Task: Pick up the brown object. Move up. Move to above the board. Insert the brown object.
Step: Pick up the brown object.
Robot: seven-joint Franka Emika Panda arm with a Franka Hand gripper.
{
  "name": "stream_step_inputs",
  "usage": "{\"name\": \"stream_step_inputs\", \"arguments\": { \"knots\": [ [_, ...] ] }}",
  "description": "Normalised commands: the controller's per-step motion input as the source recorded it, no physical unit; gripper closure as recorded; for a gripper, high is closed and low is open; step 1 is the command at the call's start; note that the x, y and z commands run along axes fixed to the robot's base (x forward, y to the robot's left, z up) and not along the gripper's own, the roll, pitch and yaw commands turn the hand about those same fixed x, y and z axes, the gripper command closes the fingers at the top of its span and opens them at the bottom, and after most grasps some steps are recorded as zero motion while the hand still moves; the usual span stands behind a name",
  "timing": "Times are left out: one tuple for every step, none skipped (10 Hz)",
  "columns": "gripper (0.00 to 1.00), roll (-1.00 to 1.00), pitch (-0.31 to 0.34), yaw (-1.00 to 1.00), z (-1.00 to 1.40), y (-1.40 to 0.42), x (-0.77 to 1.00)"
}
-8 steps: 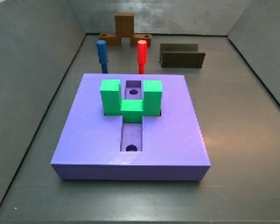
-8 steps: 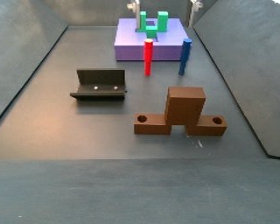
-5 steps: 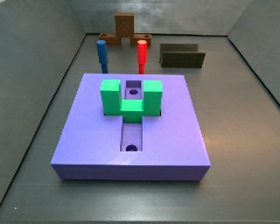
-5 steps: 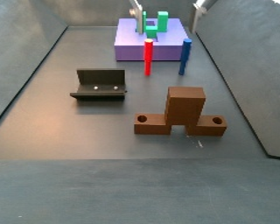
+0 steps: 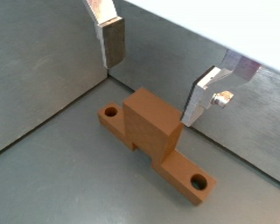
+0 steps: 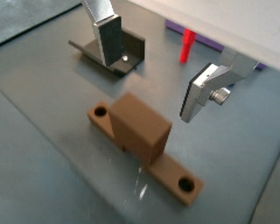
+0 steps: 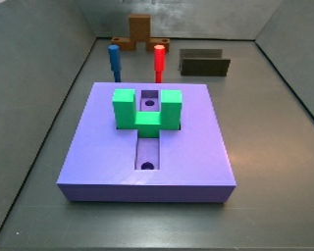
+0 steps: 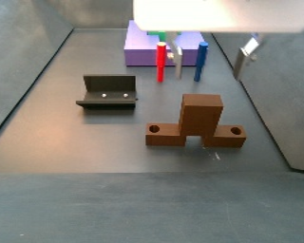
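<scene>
The brown object (image 8: 197, 121) is an orange-brown block with a tall middle post and two low side arms, each with a round hole. It rests on the dark floor, far from the board (image 7: 146, 147). In both wrist views it lies below my fingers (image 5: 149, 136) (image 6: 136, 131). The gripper (image 8: 213, 52) hangs open above and just behind it, apart from it, with nothing between the fingers (image 5: 206, 92). The gripper (image 5: 157, 74) (image 6: 157, 70) is out of sight in the side view facing the board. The lavender board carries a green U-shaped block (image 7: 146, 108).
A red peg (image 8: 161, 62) and a blue peg (image 8: 201, 59) stand between the board and the brown object. The dark fixture (image 8: 107, 92) sits beside the brown object and shows behind one finger (image 6: 130, 51). Grey walls (image 8: 275, 85) close in the floor.
The gripper has come down and forward from over the board toward the brown object, and its white body now fills the top of a side view. The pieces have not moved.
</scene>
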Motion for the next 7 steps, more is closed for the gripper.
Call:
{"name": "stream_step_inputs", "arguments": {
  "knots": [
    [0.00,0.00,-0.091,-0.10,-0.24,0.14,-0.19],
    [0.00,0.00,-0.043,-0.04,-0.24,0.08,0.00],
    [0.00,-0.02,0.000,0.00,-0.27,0.10,0.07],
    [0.00,-0.01,-0.011,0.00,-0.29,0.11,0.02],
    [0.00,-0.03,-0.001,0.00,-0.27,0.05,0.05],
    [0.00,-0.07,-0.034,0.00,-0.31,0.08,0.01],
    [0.00,-0.11,-0.046,0.00,-0.29,0.09,0.01]
  ]
}}
